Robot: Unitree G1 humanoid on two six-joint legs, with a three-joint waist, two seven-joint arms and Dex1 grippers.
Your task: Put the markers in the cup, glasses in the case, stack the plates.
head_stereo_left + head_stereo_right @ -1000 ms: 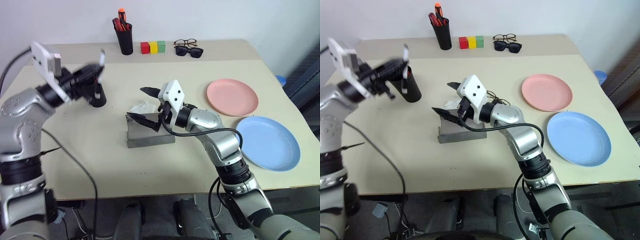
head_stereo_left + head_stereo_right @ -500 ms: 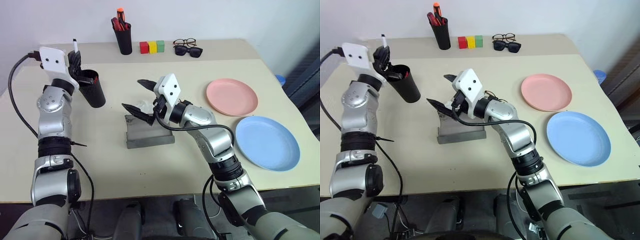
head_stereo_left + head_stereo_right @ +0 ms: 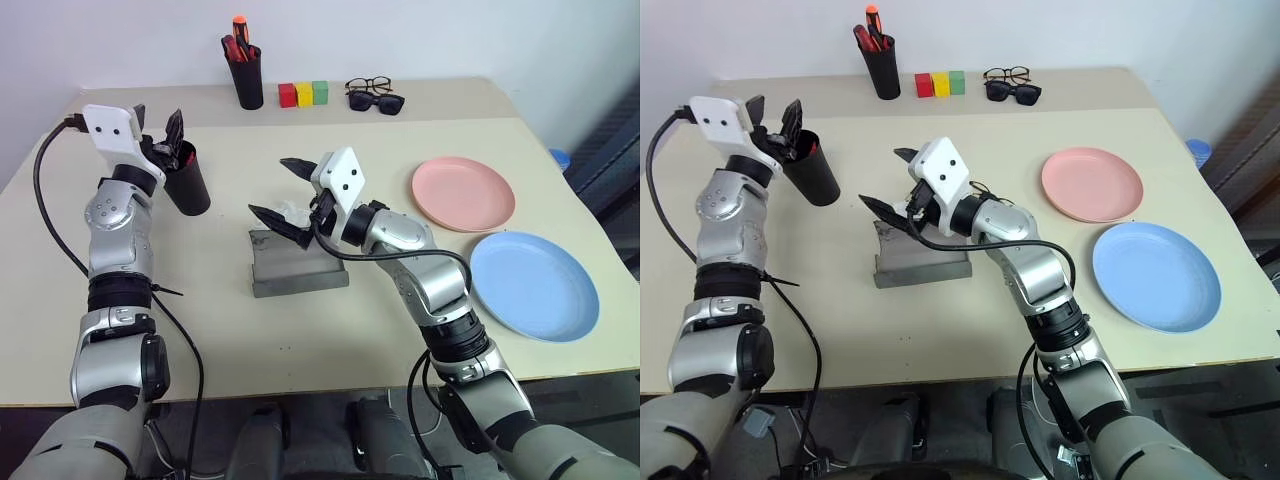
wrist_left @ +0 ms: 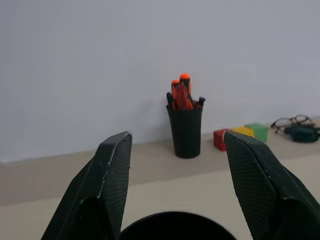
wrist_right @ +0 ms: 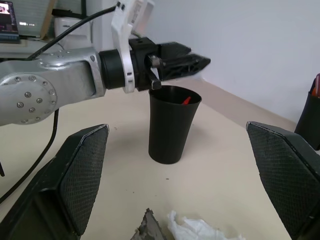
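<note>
- Right pincer (image 3: 285,190), centre of the frame, hangs spread wide and empty over the back edge of the grey case (image 3: 298,267), which lies shut on the table (image 3: 300,340) below it.
- White crumpled tissue (image 3: 290,213) lies just behind the case.
- Blue plate (image 3: 534,285) sits at right, near the front; pink plate (image 3: 464,193) lies just behind it, the two apart, not stacked.
- Left pincer (image 3: 160,128), upper left, hovers released over the mouth of the cup (image 3: 187,182); a red marker end (image 5: 186,100) pokes up inside.
- Pen pot (image 3: 247,75), coloured blocks (image 3: 305,94), wire glasses (image 3: 371,85) and sunglasses (image 3: 378,101) line the far edge.
</note>
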